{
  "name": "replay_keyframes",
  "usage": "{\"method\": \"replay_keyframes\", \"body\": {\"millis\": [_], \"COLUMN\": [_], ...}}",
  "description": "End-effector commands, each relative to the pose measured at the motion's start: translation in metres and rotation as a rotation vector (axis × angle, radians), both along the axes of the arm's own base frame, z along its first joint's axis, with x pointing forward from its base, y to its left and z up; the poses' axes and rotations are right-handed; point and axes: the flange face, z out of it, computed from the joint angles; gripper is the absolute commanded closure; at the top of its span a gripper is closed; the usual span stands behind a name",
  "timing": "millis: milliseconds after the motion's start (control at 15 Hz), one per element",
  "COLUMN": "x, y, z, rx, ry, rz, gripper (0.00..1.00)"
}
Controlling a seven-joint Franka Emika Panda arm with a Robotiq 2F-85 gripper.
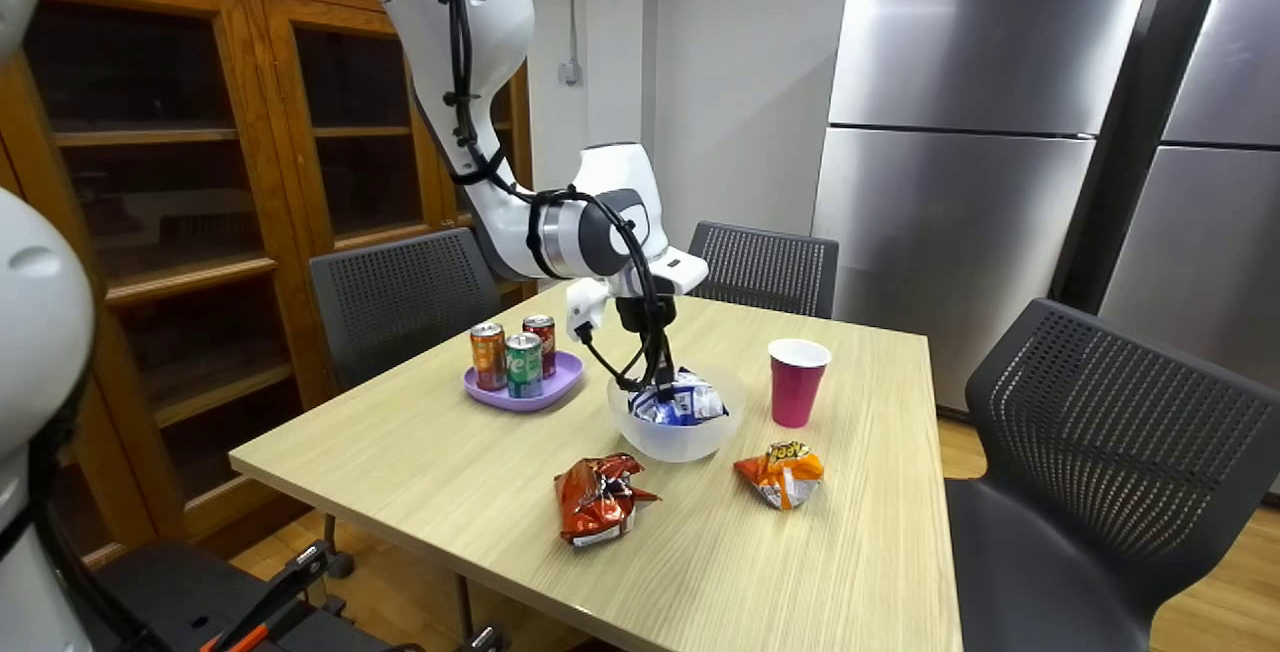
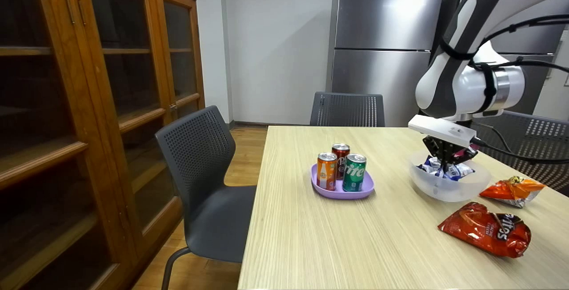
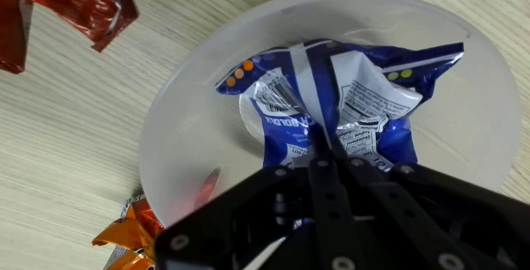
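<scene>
One blue snack bag point(image 3: 356, 92) lies within the translucent bowl point(image 3: 178, 112), right of centre in the wrist view, and the pincer point(image 3: 328, 143) is closed on it, tips pointing up the frame and nipping a fold about halfway along its width. The bag's long edge spreads beyond the tips, running across the frame and rising slightly rightward, roughly crosswise to them. Whether its underside touches the bowl's floor, I cannot tell.

On the tabletop point(image 1: 850, 562), a red snack bag point(image 3: 78, 5) sits upper left in the wrist view, an orange snack bag point(image 3: 134, 241) lower left, just beside the bowl. Right of centre in an exterior view stands a pink cup point(image 1: 797, 387).
</scene>
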Motion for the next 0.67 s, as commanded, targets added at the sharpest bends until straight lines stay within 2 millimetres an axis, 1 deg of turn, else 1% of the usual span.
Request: {"method": "replay_keyframes", "body": {"millis": [0, 333, 600], "x": [0.016, 0.029, 0.035], "y": [0.0, 0.004, 0.009], "z": [-0.002, -0.01, -0.015], "rx": [0.012, 0.008, 0.005], "ry": [0.014, 0.028, 0.041], "rz": [-0.035, -0.036, -0.032], "gripper": [1.0, 1.0, 1.0]}}
